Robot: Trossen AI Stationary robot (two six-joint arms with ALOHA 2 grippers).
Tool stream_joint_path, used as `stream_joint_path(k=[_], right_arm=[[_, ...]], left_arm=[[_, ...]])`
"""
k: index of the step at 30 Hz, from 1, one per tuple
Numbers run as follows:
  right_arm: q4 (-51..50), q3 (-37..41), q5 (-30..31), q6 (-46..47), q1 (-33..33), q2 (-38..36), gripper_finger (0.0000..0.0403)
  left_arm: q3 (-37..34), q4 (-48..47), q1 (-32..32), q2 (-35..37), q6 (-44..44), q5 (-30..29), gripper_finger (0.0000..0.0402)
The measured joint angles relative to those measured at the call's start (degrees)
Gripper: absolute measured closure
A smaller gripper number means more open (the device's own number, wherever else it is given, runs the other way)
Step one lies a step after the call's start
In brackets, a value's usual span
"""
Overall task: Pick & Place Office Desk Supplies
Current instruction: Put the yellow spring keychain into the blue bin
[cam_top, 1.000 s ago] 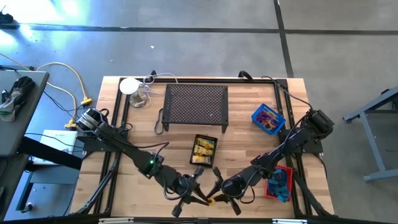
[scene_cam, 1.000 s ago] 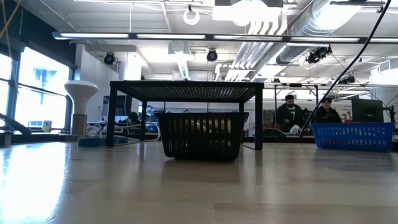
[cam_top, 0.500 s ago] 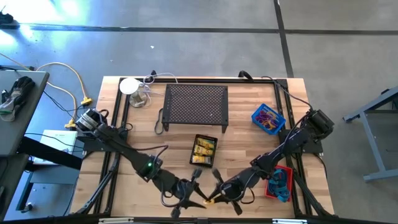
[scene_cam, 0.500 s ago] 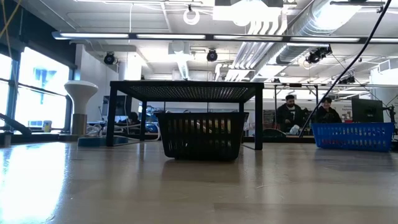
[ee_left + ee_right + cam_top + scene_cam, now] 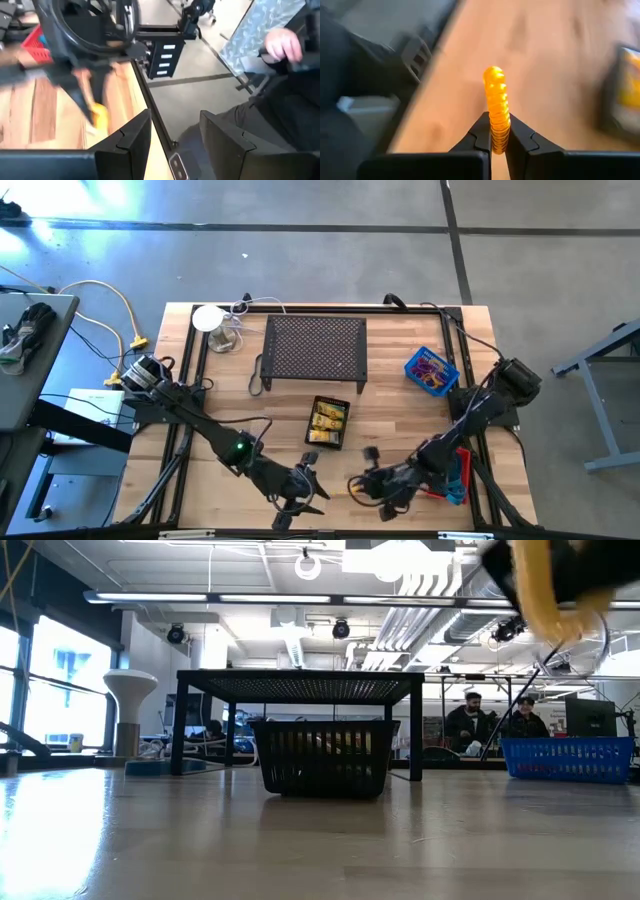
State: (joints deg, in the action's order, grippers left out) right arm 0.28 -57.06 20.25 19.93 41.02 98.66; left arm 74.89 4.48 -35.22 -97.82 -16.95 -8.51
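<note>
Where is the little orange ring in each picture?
High view: the orange ring is at the right gripper's tip, near the table's front edge, right of the left gripper.
Low view: a blurred ring hangs at the top right.
Left wrist view: it sits at the other arm's tip, over the wood.
Right wrist view: it stands pinched between the fingers, mid-picture.
Shared landmark: the black basket holding yellow packets, also in the low view.

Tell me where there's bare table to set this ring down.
The right gripper pinches the orange ring. Bare wood lies between the black basket and the blue basket, and left of the black basket below the stand. The near edge, around the left gripper, is crowded.
</note>
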Motion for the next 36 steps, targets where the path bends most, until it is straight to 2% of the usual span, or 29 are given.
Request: stream_joint_path(k=[3,9,11,13,16,18,20,22,27,33,36], right_arm=[[-9.53,0.01,6.85,5.85,1.65,-3.49,0.0388],[-34.43,0.00,22.72,21.66,2.47,-13.28,0.0388],[-45.14,0.00,27.34,31.48,1.69,-16.14,0.0388],[-56.58,0.00,31.32,45.47,-0.20,-18.74,0.0387],[-74.85,0.00,32.53,67.22,-4.60,-21.61,0.0387],[-83.94,0.00,29.96,75.58,-8.13,-22.20,0.0387],[-88.98,0.02,25.62,79.67,-12.06,-22.33,0.0387],[-89.89,0.48,21.88,79.56,-16.99,-22.72,0.0387],[-85.84,4.21,17.28,68.45,-28.44,-22.68,0.0387],[-74.27,10.46,11.85,51.88,-43.17,-22.72,0.0387],[-66.99,12.37,10.08,45.26,-47.09,-22.72,0.0387]], left_arm=[[0.00,-1.66,-0.10,0.00,-0.53,0.54,0.0239],[0.00,-8.57,0.09,0.00,-0.56,9.23,0.0238],[0.00,-11.72,0.15,0.00,-0.83,9.48,0.0238],[0.00,-13.90,0.23,0.00,-0.83,9.44,0.0238],[0.00,-15.18,0.26,0.00,-0.15,9.27,0.0238],[0.00,-15.22,0.33,0.01,0.45,9.22,0.0238],[0.00,-15.34,0.35,0.00,1.03,9.22,0.0238],[0.00,-16.58,0.35,0.00,1.99,9.18,0.0238],[0.00,-19.22,0.62,0.00,3.19,8.48,0.0238],[0.00,-19.66,1.48,0.00,3.14,8.50,0.0238],[0.00,-20.08,1.64,0.00,3.14,8.50,0.0238]])
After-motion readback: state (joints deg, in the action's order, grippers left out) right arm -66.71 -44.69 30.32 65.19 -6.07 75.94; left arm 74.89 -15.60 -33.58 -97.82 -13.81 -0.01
